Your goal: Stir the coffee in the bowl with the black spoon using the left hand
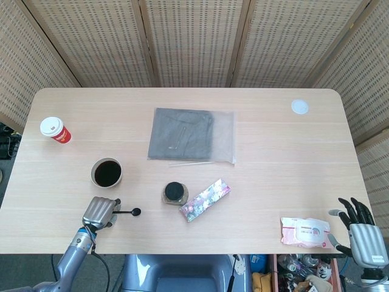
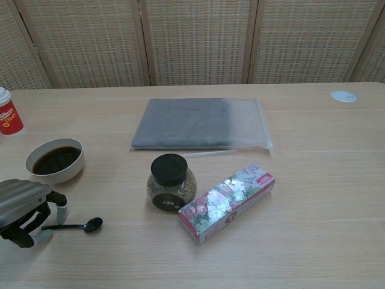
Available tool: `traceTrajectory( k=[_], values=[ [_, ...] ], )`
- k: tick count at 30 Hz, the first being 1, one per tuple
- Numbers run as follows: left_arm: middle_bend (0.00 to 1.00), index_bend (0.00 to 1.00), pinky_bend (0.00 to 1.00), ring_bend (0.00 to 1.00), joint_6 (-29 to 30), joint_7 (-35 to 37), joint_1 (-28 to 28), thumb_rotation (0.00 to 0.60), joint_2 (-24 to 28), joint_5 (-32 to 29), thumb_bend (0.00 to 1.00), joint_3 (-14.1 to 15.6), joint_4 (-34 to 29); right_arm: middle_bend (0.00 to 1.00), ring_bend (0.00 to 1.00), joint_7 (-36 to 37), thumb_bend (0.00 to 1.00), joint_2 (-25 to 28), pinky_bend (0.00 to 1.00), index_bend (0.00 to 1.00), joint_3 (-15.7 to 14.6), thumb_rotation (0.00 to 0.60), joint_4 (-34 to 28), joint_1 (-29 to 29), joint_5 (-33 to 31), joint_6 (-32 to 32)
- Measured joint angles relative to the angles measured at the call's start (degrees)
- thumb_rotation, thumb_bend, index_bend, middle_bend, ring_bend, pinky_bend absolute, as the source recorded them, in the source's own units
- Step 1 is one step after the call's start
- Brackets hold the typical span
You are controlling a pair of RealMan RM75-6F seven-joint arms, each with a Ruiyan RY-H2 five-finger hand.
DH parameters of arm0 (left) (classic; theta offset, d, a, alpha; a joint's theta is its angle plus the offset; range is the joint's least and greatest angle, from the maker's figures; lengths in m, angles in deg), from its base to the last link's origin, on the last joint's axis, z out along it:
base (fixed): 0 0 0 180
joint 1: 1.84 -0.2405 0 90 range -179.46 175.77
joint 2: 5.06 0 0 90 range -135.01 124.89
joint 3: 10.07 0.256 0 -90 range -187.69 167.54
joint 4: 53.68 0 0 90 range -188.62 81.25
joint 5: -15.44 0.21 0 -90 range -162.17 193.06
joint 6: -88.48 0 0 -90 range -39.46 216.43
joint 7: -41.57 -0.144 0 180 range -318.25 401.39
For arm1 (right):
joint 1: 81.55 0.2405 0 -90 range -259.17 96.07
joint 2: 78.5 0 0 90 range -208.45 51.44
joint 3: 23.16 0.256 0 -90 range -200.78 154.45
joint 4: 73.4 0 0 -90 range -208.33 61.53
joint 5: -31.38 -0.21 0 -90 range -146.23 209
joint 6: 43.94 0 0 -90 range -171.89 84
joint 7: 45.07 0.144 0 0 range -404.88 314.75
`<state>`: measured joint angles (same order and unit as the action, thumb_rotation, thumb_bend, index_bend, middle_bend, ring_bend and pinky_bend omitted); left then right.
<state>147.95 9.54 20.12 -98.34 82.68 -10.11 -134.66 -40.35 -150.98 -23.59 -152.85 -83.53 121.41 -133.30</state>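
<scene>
Black spoon [image 2: 75,226] lies flat just before the coffee bowl [image 2: 54,160]; left hand [image 2: 23,205] curls over its handle, grasp uncertain. Right hand [image 1: 362,234] idles, fingers spread. Thin handle may slip when lifted.

A: The spoon [image 2: 77,226] is showing black on the pale wood bench [image 2: 313,198], and the cream bowl [image 2: 54,160] is holding dark brown coffee.

B: The box [image 2: 226,202] is wearing pink flowers, the cup [image 1: 55,130] is showing red under a white lid, and the folded cloth [image 2: 198,123] is looking grey.
</scene>
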Motion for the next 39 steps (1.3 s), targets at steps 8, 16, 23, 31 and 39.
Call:
traceTrajectory(
  k=[8, 16, 23, 31, 39],
  values=[
    [0.80, 0.49, 0.71, 0.76, 0.15, -0.12, 0.16, 0.600, -0.31, -0.64, 0.41, 0.16, 0.30, 0.22, 0.06, 0.07, 0.38, 0.05, 0.13, 0.37, 0.05, 0.600, 0.09, -0.06, -0.09, 0.05],
    [0.80, 0.50, 0.71, 0.77, 0.35, -0.30, 0.22, 0.600, -0.73, -1.16, 0.41, 0.29, 0.81, 0.22, 0.06, 0.20, 0.38, 0.08, 0.13, 0.37, 0.06, 0.600, 0.21, -0.09, -0.11, 0.12],
    [0.80, 0.50, 0.71, 0.77, 1.19, -0.50, -0.01, 0.600, -1.34, -1.37, 0.41, 0.46, 1.34, 0.22, 0.06, 0.44, 0.38, 0.11, 0.13, 0.37, 0.06, 0.600, 0.40, -0.06, -0.03, 0.18],
    [0.80, 0.50, 0.71, 0.77, 1.71, -0.51, -0.17, 0.600, -2.02, -1.46, 0.41, 0.49, 2.08, 0.22, 0.06, 0.70, 0.38, 0.14, 0.13, 0.37, 0.06, 0.600, 0.59, -0.24, -0.12, 0.05],
    [0.80, 0.52, 0.71, 0.77, 2.14, -0.61, -0.35, 0.600, -2.69, -1.67, 0.41, 0.51, 2.88, 0.22, 0.06, 0.76, 0.38, 0.15, 0.13, 0.37, 0.11, 0.600, 0.67, -0.28, -0.21, 0.09]
  ],
)
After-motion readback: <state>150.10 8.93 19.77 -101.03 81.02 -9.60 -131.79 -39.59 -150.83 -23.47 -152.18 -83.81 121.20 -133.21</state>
